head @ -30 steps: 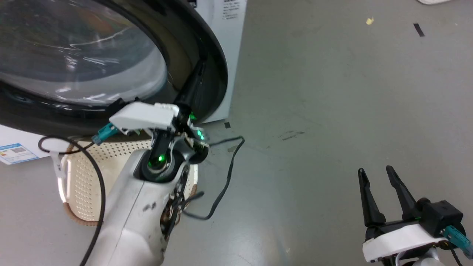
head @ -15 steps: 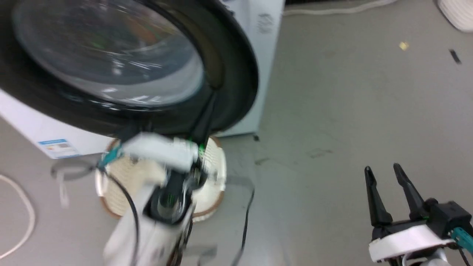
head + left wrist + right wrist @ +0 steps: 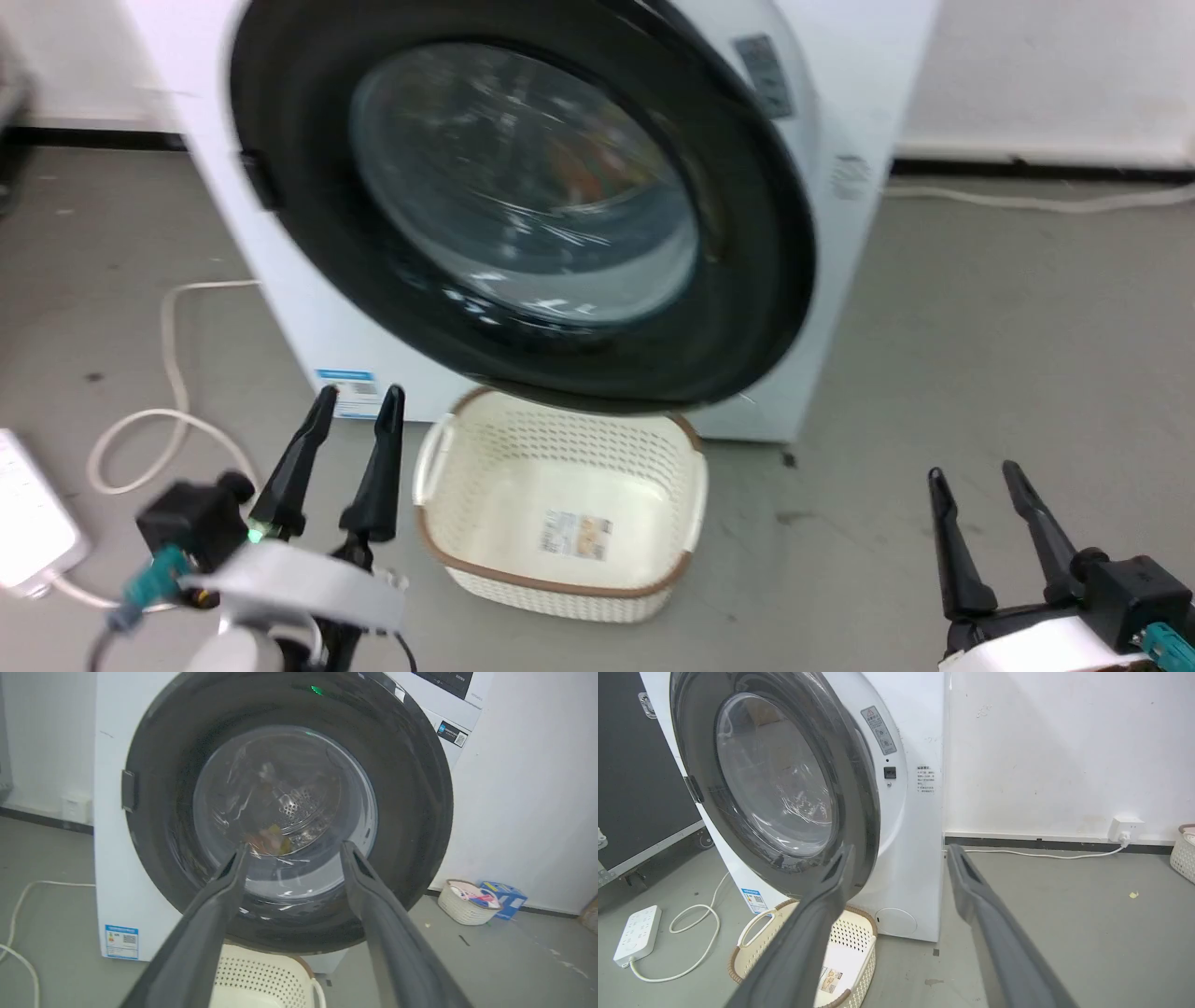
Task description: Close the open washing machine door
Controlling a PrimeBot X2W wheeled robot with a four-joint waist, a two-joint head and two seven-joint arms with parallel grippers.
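The washing machine (image 3: 873, 103) is a big white front loader. Its washing machine door (image 3: 299, 215), black-rimmed with a bulging glass window, is swung almost flat against the front. In the right wrist view the door (image 3: 859, 788) still stands a little off the front at its right edge. My left gripper (image 3: 355, 399) hangs open and empty at the lower left, well back from the door. In its own wrist view its fingers (image 3: 295, 845) frame the glass. At the lower right my right gripper (image 3: 975, 472) is open and empty too, seen also as (image 3: 901, 850).
A cream perforated basket (image 3: 560, 597) sits on the floor under the door's lower rim. A white power strip (image 3: 28, 527) and its looped cable (image 3: 168, 373) lie at the left. A small basket (image 3: 462, 905) and blue box (image 3: 504, 896) stand by the right wall.
My left gripper has let go of the door's rim, drawn back low to the left and opened. The head camera has lifted and pulled back. The door now lies closer to the machine.
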